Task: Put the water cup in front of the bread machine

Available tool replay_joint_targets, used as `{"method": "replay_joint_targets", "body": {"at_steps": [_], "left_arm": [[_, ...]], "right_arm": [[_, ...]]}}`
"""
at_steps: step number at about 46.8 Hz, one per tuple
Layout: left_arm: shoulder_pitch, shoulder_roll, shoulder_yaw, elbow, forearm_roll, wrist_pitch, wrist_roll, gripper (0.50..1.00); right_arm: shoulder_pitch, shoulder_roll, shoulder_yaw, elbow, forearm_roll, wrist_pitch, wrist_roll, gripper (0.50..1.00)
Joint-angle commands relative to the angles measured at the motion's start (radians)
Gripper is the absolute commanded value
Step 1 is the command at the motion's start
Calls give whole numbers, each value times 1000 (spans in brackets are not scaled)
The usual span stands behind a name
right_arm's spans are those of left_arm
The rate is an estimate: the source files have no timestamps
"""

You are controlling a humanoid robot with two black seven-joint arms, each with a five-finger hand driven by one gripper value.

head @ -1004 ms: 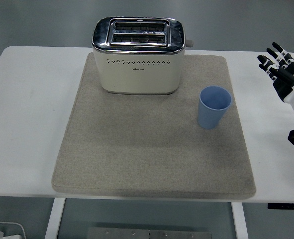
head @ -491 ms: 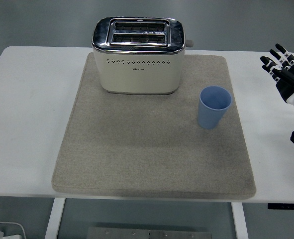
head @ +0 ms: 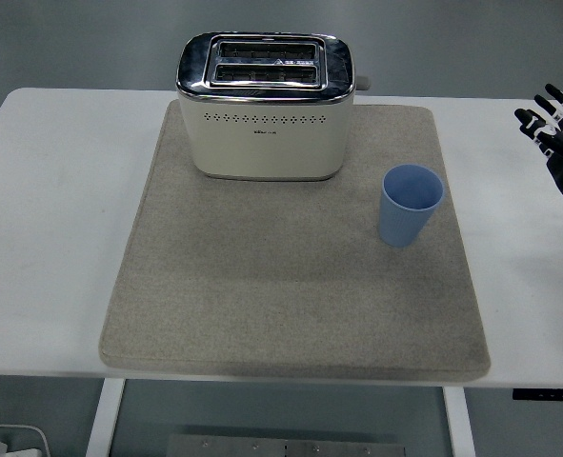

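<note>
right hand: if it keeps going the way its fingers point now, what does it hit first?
Probably nothing. The right hand sits at the table's right edge, fingers aimed up-left toward the far side, passing well clear of the blue cup and toaster. Depth is unclear.

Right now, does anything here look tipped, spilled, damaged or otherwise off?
Nothing stands out. The blue cup stands upright on the grey mat, to the right of the toaster. No spill shows. The right hand hovers at the right edge, fingers spread, holding nothing.

No legible txt, toaster (head: 266,119) incl.
</note>
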Motion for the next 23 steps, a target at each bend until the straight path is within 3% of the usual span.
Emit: {"method": "replay_joint_targets", "body": {"at_steps": [1, 23], "left_arm": [[0, 0, 0, 0, 0, 0, 0, 999], [0, 0, 0, 0, 0, 0, 0, 999]], "right_arm": [[3, 1, 0, 0, 0, -2, 0, 942], [6, -34, -5, 3, -3, -2, 2, 942]]}}
